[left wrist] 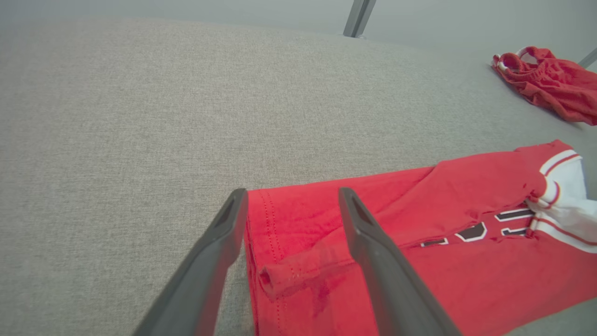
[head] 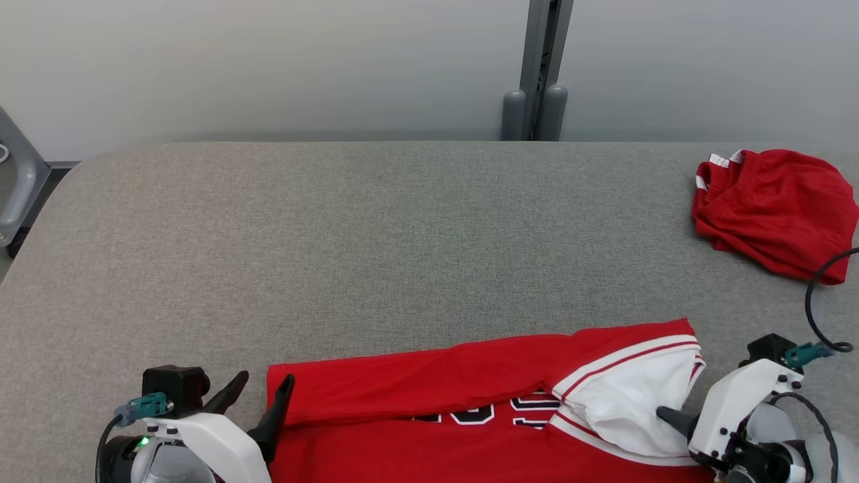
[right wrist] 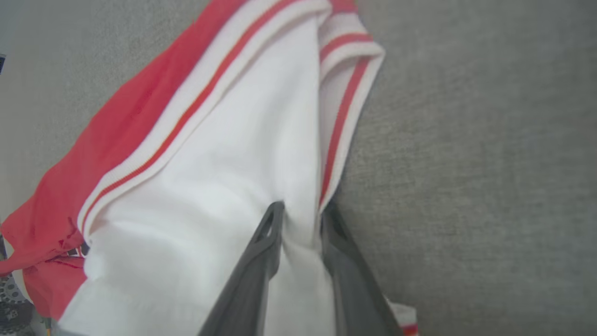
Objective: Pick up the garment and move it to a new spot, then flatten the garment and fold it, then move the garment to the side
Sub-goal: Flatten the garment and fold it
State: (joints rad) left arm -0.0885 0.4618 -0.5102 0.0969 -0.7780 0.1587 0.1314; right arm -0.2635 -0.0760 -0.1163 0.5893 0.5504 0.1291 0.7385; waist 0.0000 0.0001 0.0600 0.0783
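Note:
The garment (head: pixel 470 402) is a red jersey with dark numbers and a white, red-striped sleeve, lying partly folded along the table's near edge. My left gripper (head: pixel 265 379) is open at its left hem; in the left wrist view its two fingers stand on either side of the hem corner (left wrist: pixel 280 275) of the jersey (left wrist: pixel 443 210). My right gripper (head: pixel 664 416) is at the jersey's right end. In the right wrist view it (right wrist: pixel 303 207) pinches a bunched fold of the white sleeve (right wrist: pixel 210 163) between nearly closed fingers.
A second red garment (head: pixel 778 208) lies crumpled at the table's far right, also in the left wrist view (left wrist: pixel 550 79). The grey fabric table (head: pixel 335 235) stretches wide ahead and to the left. A grey post (head: pixel 537 67) stands behind its far edge.

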